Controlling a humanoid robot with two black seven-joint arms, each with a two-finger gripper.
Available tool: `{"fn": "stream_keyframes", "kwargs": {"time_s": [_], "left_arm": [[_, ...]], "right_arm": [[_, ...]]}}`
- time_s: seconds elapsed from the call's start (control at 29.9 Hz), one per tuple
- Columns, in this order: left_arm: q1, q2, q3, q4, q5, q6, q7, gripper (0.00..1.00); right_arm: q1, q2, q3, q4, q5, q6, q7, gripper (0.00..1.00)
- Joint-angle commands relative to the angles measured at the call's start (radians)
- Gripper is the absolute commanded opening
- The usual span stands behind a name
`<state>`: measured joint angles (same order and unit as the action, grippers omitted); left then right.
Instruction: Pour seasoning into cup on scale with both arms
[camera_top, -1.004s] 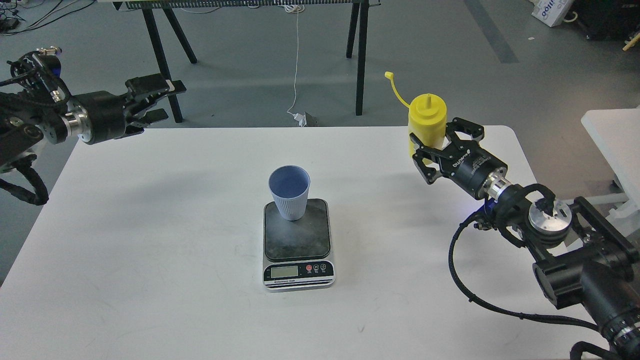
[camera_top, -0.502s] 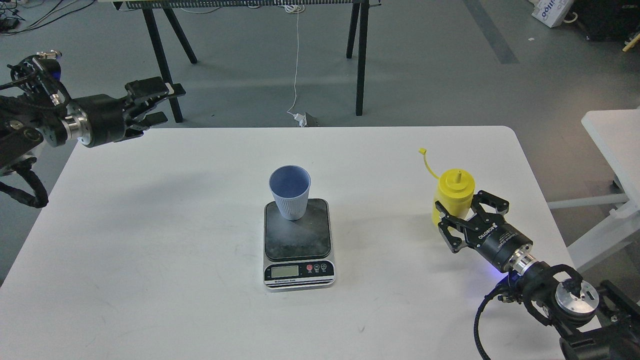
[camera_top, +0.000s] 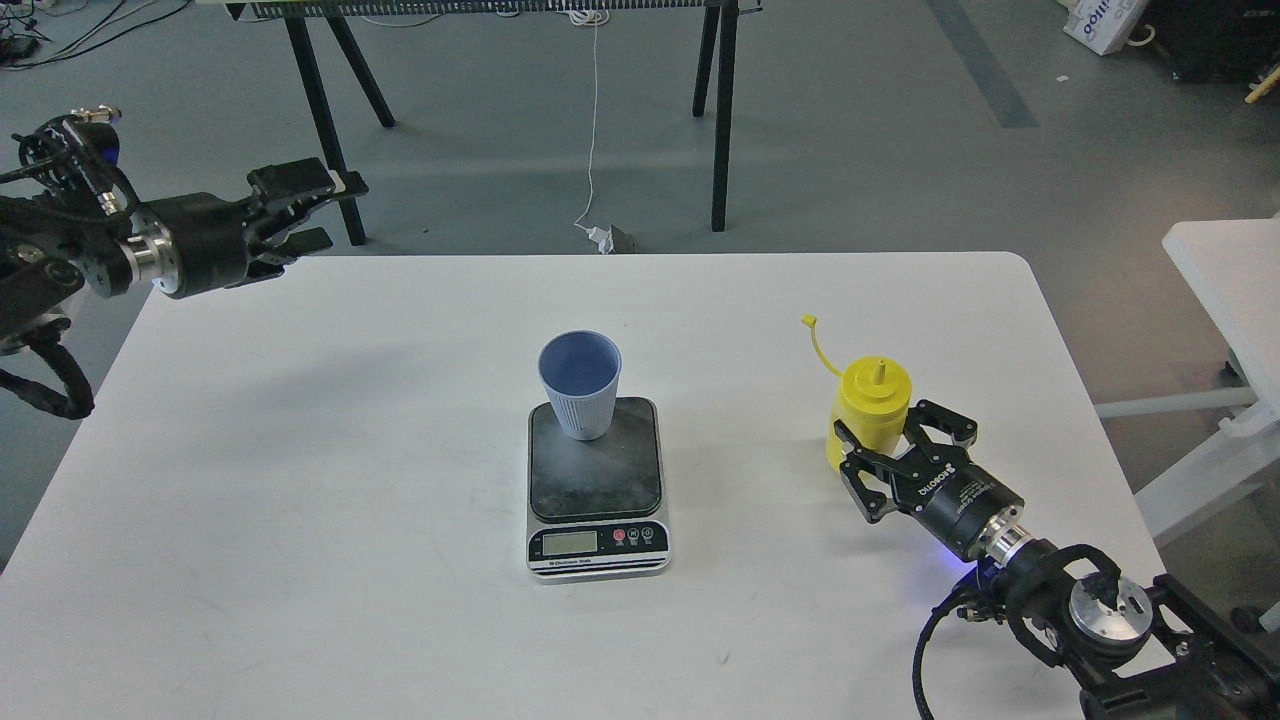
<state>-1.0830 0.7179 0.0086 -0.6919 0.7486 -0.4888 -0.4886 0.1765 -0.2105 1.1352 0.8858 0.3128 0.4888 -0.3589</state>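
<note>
The yellow seasoning bottle (camera_top: 872, 395) stands upright low at the table's right side, nozzle up, cap strap sticking up to its left. My right gripper (camera_top: 882, 422) is opening around its lower body from the front right. The light blue-grey ribbed cup (camera_top: 580, 385) stands upright on the back left part of the scale (camera_top: 600, 485) at the table's middle. Whether the cup holds anything cannot be told. My left gripper (camera_top: 335, 210) is open and empty, up over the table's far left corner, well away from the cup.
The white table (camera_top: 300, 450) has a rounded far right corner. Black trestle legs (camera_top: 720, 110) and a hanging white cable (camera_top: 592, 130) stand on the grey floor behind it. Another white table edge (camera_top: 1225, 270) is at the right.
My right gripper has brought the bottle down from high at the back right to low near the table, then shifted it a little left. My left gripper barely moved.
</note>
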Motion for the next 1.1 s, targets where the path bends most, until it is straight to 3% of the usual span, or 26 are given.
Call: {"fn": "stream_keyframes", "kwargs": {"time_s": [0.0,0.1,0.27,0.7,1.07], "left_arm": [[0.000,0.001,0.001,0.000,0.000,0.000,0.000,0.99],[0.000,0.001,0.001,0.000,0.000,0.000,0.000,0.99],[0.000,0.000,-0.001,0.000,0.000,0.000,0.000,0.99],[0.002,0.000,0.001,0.000,0.002,0.000,0.000,0.99],[0.003,-0.002,-0.001,0.000,0.000,0.000,0.000,0.99]], "right_arm": [[0.000,0.000,0.000,-0.016,-0.001,0.000,0.000,0.52],[0.000,-0.001,0.000,-0.022,-0.001,0.000,0.000,0.72],[-0.006,-0.001,0.000,-0.022,-0.001,0.000,-0.002,0.80],[-0.097,-0.035,0.006,0.024,0.003,0.000,-0.005,0.84],[-0.239,-0.150,0.047,0.220,0.006,0.000,-0.002,0.84]]}}
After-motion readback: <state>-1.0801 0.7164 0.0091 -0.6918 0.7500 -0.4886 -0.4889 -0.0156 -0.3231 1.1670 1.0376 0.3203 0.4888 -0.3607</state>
